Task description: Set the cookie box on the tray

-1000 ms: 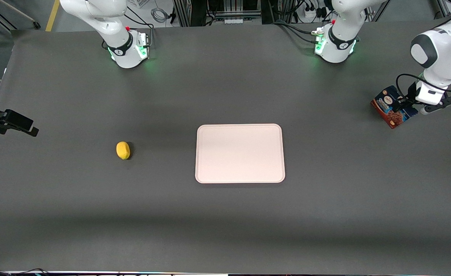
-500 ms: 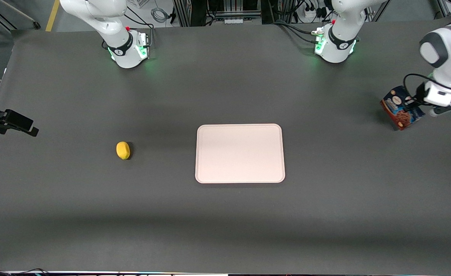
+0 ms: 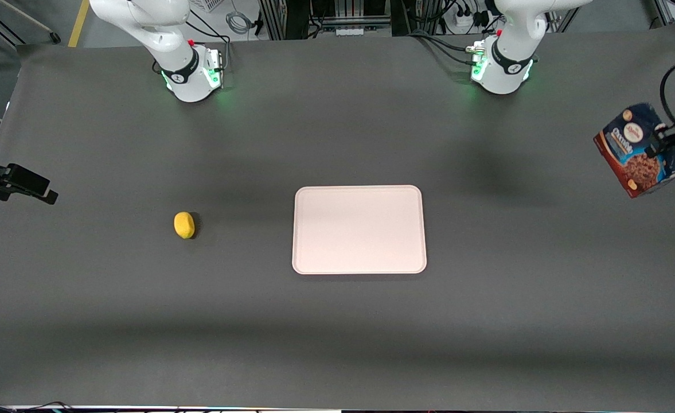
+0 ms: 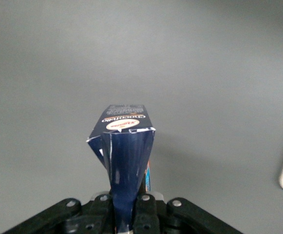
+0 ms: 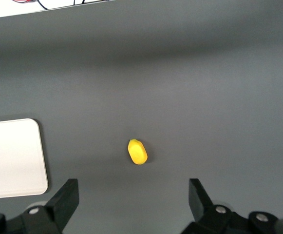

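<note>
The pincer (image 4: pixel 126 214) grips the cookie box (image 3: pixel 638 152), lifted off the tabletop (image 3: pixel 337 332) at the working arm's end. The tray (image 3: pixel 359 229) sits bare, well apart. Carrying over and setting down remain.

**Box lifted and carried toward the working arm's end of the table**

Over the last second the gripper (image 3: pixel 656 148) has risen, and the cookie box (image 3: pixel 640 154) clamped between its fingers has risen with it. Before, the box sat low by the table surface; now it hangs clear of the table, looming larger in the front view. Gripper and box together have drifted farther toward the working arm's end of the table, so the tray (image 3: pixel 359 229) now lies farther from the gripper.
</note>
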